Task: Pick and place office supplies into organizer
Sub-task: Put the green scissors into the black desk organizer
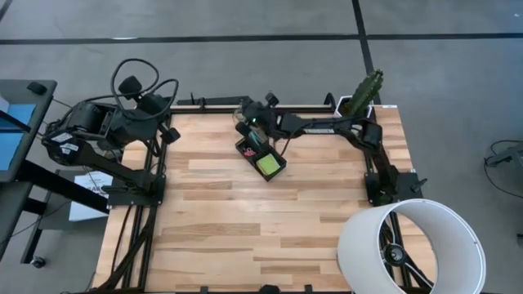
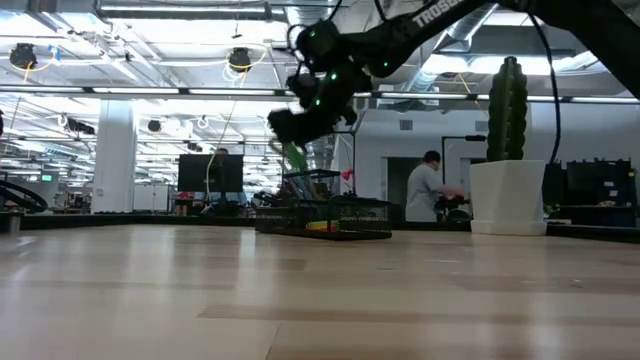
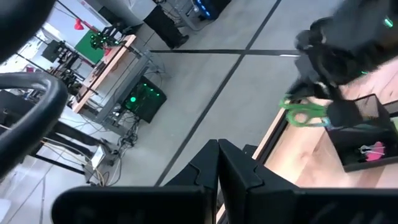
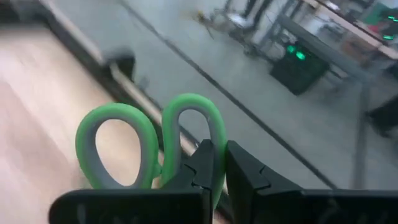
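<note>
The black mesh organizer (image 1: 261,157) stands on the table near its far edge, with a lime-green sticky note pad (image 1: 267,166) in its low tray. In the left wrist view something pink (image 3: 372,150) also lies in the tray. My right gripper (image 1: 254,122) hangs over the organizer's cup section (image 2: 310,188), shut on the green-handled scissors (image 2: 294,156). The scissors' blades are hidden. My left gripper (image 3: 217,167) is shut, touches nothing and waits off the table's left edge. No pens or pencils can be made out. My right gripper pinches the scissors between its two fingers at the rim of one green handle loop (image 4: 213,140). The other loop (image 4: 115,146) sticks out free beside the fingers. The gripper comes from above, and the scissors slant down below it toward the cup section. Whether the blades are inside the cup cannot be told.
A white pot with a cactus (image 1: 360,96) stands at the table's far right corner. A large white cylinder (image 1: 413,249) is at the near right corner. Bare wood (image 1: 245,229) spreads across the near and left parts. A person (image 2: 428,190) is far behind the table.
</note>
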You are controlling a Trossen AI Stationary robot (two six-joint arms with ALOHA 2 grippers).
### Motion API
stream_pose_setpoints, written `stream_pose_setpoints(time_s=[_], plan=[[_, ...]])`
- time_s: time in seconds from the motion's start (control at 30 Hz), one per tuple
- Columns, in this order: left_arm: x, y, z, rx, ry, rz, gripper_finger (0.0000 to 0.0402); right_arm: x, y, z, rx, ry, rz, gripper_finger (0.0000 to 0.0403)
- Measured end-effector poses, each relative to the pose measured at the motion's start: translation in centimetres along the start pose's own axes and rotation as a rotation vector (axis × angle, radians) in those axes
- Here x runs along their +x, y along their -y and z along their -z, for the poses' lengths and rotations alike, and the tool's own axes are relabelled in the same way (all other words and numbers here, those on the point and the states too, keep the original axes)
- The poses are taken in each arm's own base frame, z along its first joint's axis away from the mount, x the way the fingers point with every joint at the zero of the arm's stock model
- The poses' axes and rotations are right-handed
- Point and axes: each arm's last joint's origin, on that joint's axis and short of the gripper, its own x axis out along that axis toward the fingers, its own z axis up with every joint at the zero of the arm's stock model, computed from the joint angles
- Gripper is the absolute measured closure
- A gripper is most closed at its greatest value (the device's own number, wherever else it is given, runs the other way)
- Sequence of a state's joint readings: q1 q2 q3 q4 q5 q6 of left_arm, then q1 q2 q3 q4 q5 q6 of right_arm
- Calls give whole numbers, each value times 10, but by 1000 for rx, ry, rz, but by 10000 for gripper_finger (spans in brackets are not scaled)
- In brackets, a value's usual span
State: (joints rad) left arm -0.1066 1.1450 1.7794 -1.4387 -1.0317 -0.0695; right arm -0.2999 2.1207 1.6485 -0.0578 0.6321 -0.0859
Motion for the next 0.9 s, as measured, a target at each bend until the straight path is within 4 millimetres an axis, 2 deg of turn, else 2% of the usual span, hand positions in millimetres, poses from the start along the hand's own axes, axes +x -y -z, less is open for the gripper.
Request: stream_pose_setpoints(time_s=[0.13,0.4,0.73,0.9], plan=[[0,0,1,10,-8,-4,401,-9,-10,6,-48,-53,65,385],[0,0,1,9,-8,-4,401,-19,-24,14,-112,-117,-15,338],[0,0,1,-97,-8,2,401,-24,-30,13,-164,-108,-25,282],[0,0,1,-96,-8,2,401,-39,-33,1,-164,-82,-40,255]])
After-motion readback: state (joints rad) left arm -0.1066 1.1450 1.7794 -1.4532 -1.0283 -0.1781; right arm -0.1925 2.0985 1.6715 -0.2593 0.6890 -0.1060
